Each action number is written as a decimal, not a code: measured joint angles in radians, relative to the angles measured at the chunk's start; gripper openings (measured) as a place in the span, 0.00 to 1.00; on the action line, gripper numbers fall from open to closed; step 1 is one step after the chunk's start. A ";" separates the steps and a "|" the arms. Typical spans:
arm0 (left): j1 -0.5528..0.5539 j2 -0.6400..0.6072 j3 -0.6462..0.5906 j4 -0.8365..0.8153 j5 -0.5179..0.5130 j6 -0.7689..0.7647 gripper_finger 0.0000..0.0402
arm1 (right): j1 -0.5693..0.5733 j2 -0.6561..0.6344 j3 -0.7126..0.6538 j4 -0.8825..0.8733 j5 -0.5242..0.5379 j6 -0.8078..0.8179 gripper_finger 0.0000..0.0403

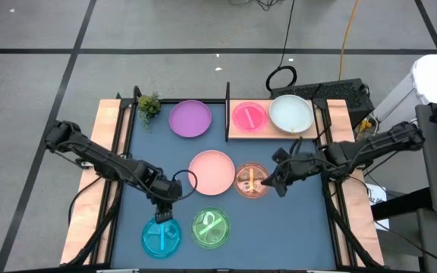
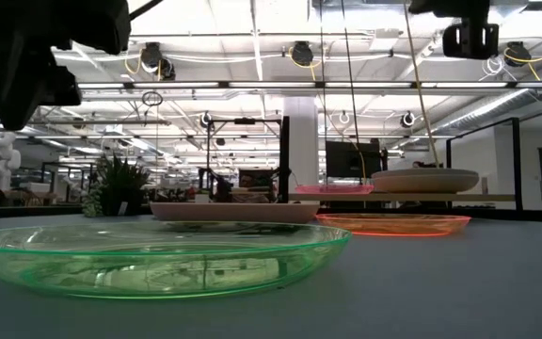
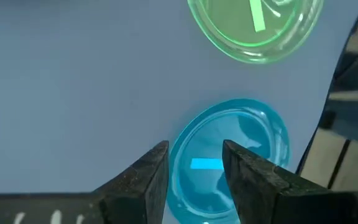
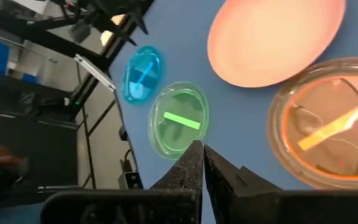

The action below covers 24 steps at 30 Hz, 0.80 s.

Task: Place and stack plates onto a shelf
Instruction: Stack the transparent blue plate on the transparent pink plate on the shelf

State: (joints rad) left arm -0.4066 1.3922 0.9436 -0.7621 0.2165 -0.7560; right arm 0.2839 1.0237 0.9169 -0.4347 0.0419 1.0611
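Observation:
My left gripper (image 1: 162, 215) (image 3: 194, 167) is open and hovers over the far rim of the cyan plate (image 1: 161, 236) (image 3: 235, 149), which lies flat near the table's near edge. The green plate (image 1: 212, 228) (image 2: 158, 254) (image 4: 179, 119) lies to its right. My right gripper (image 1: 277, 180) (image 4: 201, 163) is shut, just right of the orange-brown plate (image 1: 251, 180) (image 4: 328, 124), touching nothing. The large pink plate (image 1: 212, 171) lies mid-table and the purple plate (image 1: 190, 118) farther back. The shelf (image 1: 275, 133) bears the magenta plate (image 1: 249, 115) and the mint-white plate (image 1: 291, 113). The cream plate is out of view.
A small potted plant (image 1: 149, 105) stands at the table's far left corner. The shelf's black upright (image 1: 227, 112) rises between the purple plate and the shelf. Wooden side rails (image 1: 106, 174) border the blue table. Bare blue surface (image 1: 146, 148) lies left of the pink plate.

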 joint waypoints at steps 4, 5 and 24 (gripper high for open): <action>-0.041 0.000 0.000 -0.010 0.001 -0.072 0.38 | 0.047 0.000 0.000 0.027 0.056 0.011 0.00; -0.054 0.000 0.000 -0.016 0.005 -0.062 0.38 | 0.058 0.000 0.000 0.032 0.067 0.018 0.00; -0.280 -0.008 -0.145 0.043 -0.127 -0.154 0.50 | 0.202 0.000 0.000 0.064 0.172 -0.016 0.00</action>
State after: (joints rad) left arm -0.6866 1.3841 0.7982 -0.7189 0.0895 -0.9101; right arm 0.4860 1.0237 0.9169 -0.3702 0.2140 1.0455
